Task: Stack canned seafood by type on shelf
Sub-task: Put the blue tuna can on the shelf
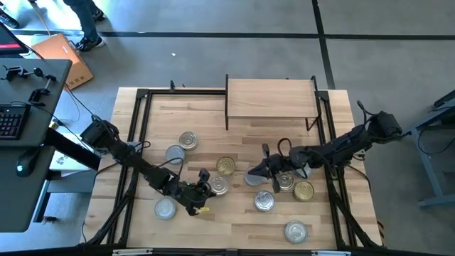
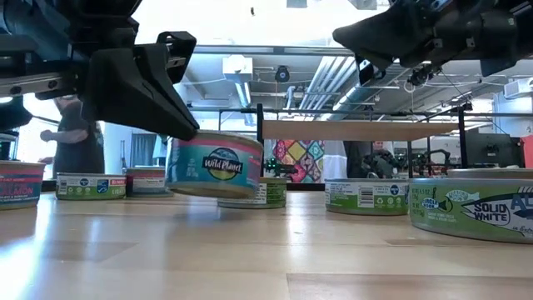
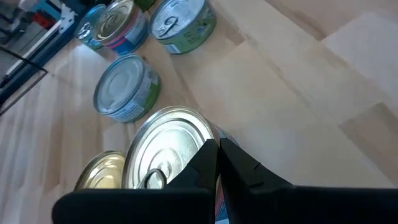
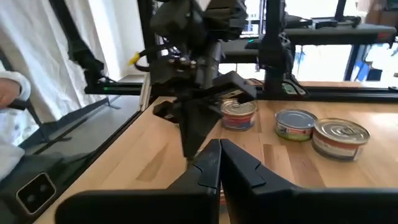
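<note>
On the butcher-block counter (image 1: 234, 227) about ten tins of seafood lie scattered in front of the shelf (image 1: 271, 97), the light wooden platform on thin black legs at the far edge; nothing shows on its top in the high view. The left gripper (image 1: 205, 179) is low over the middle-left of the counter with its fingers (image 3: 205, 163) pressed together, gripping a tin by its rim. Its tips sit at the near rim of a silver-lidded tin (image 3: 169, 144) seen in the left wrist view, with a gold-lidded tin (image 3: 103, 171) touching that tin on one side. In the low view this gripper's dark wedge meets the upper edge of a teal-and-pink Wild Planet tin (image 2: 215, 165), which is held slightly tilted. The right gripper (image 1: 264, 153) hangs over the middle-right of the counter, fingers (image 4: 214, 158) likewise closed but with nothing between them, just beside a cluster of tins: a bluish one (image 1: 253, 177), two silver ones (image 1: 285, 180) (image 1: 264, 201) and a gold one (image 1: 303, 190). More silver tins lie farther left (image 1: 188, 139) (image 1: 175, 153) (image 1: 165, 208), another gold one sits near the centre (image 1: 225, 166), and one tin lies alone near the front edge (image 1: 296, 230). A green-labelled Solid White tin (image 2: 475, 207) stands closest to the low camera.
</note>
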### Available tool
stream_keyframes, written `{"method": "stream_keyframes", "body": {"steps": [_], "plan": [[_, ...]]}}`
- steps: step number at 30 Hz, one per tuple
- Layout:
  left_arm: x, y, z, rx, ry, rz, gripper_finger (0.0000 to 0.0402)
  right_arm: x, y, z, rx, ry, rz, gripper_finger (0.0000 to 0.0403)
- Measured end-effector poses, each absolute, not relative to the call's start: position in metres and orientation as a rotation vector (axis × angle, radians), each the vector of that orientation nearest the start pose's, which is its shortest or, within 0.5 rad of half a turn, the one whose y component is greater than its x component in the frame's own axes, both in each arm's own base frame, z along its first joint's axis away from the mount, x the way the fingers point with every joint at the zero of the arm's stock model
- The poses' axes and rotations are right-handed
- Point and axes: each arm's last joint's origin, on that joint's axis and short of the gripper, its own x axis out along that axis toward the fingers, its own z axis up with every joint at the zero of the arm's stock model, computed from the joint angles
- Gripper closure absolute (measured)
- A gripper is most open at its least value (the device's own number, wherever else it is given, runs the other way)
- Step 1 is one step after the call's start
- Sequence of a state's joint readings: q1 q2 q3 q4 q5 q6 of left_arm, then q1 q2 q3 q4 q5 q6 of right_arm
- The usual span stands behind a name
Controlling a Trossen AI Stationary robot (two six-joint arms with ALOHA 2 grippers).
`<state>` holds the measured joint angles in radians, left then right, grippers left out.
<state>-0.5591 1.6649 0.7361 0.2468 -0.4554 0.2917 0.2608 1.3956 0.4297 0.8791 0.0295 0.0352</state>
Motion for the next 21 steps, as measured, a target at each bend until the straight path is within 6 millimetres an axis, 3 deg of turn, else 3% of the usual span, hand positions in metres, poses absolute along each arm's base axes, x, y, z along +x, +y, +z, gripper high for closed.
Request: {"method": "stream_keyframes", "body": {"steps": [10,21], "plan": [[0.267,-0.151,0.178,0.652,0.479,-0.164,0.0401,0.249,0.069,0.187,0.001,0.090,0.178,0.0390],[0.284,-0.125,0.189,0.809,0.418,-0.096,0.0401,0.247,0.073,0.178,0.079,0.194,0.181,0.0386]]}}
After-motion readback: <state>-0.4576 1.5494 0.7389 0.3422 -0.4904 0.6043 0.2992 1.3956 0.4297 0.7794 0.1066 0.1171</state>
